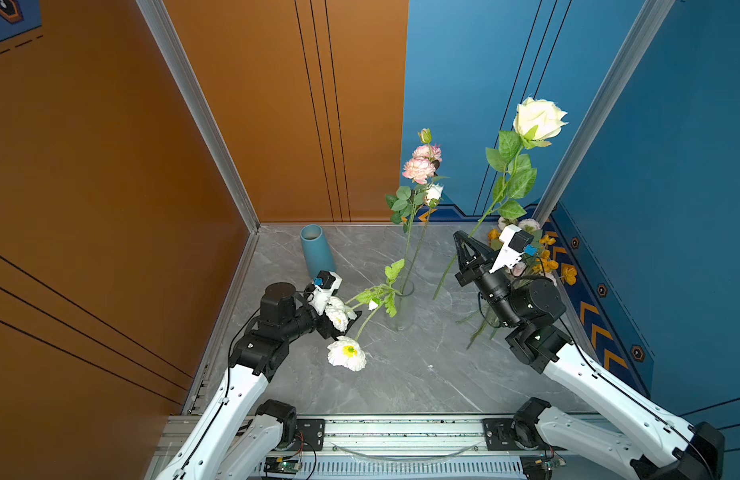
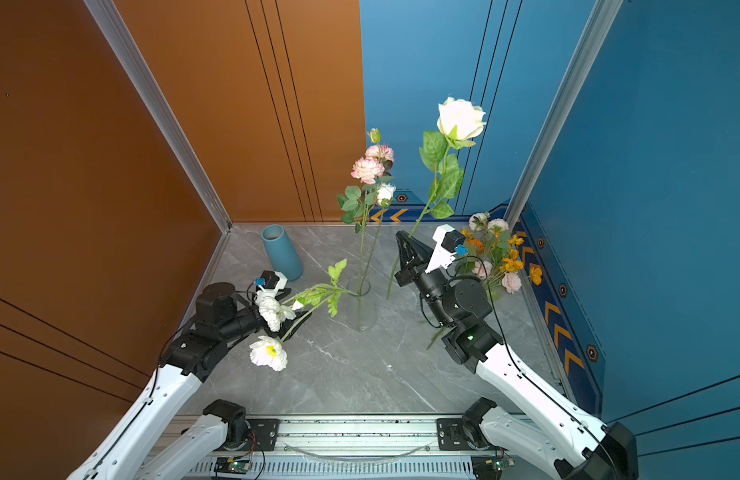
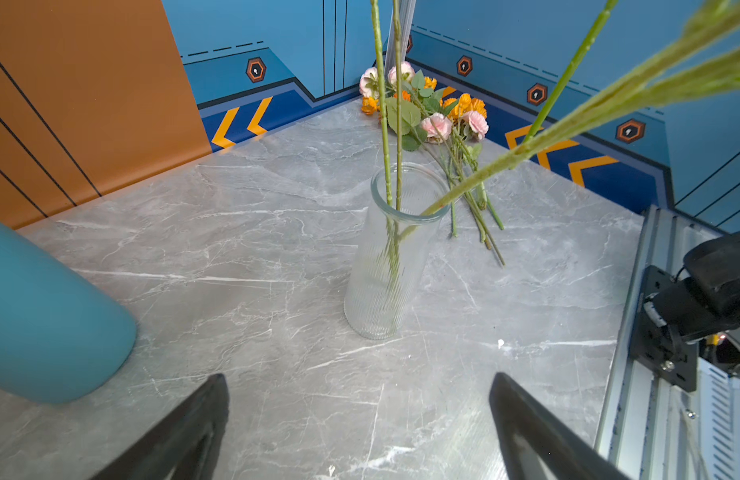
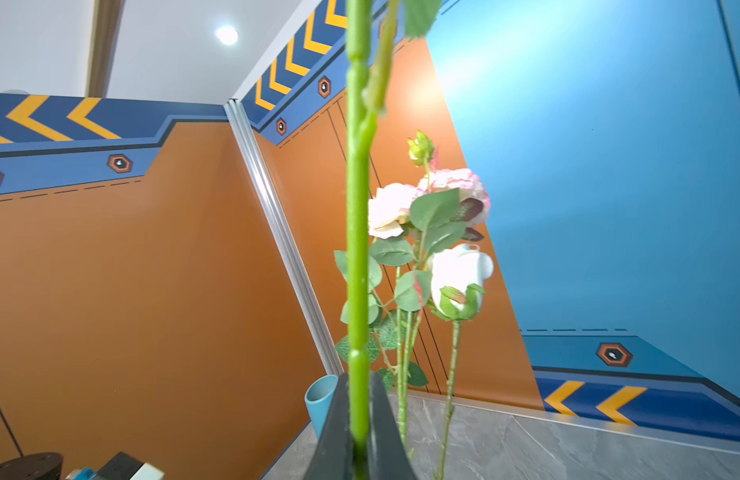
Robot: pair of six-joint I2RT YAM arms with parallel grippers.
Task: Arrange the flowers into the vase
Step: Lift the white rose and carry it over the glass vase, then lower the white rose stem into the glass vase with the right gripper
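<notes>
In glass vase [image 1: 403, 307]: pink blooms [image 1: 419, 169] upright, white blooms [image 1: 346, 353] leaning out sideways. Left tool [image 3: 358, 378]: spread wide apart. Right tool [image 4: 359, 380]: clamped on cream rose [image 1: 538, 118] stem.

Both arms same build. left arm [image 1: 229, 399] and right arm [image 1: 609, 395]: white plastic link shells with rows of small dark screw holes, black cylindrical joint housings, thin black cables routed along the links. left wrist camera mount [image 1: 327, 286] and right wrist camera mount [image 1: 510, 247]: white bracket, black box, blue connector. left end effector [image 3: 360, 378] and right end effector [image 1: 459, 239]: black triangular trussed fingers.
</notes>
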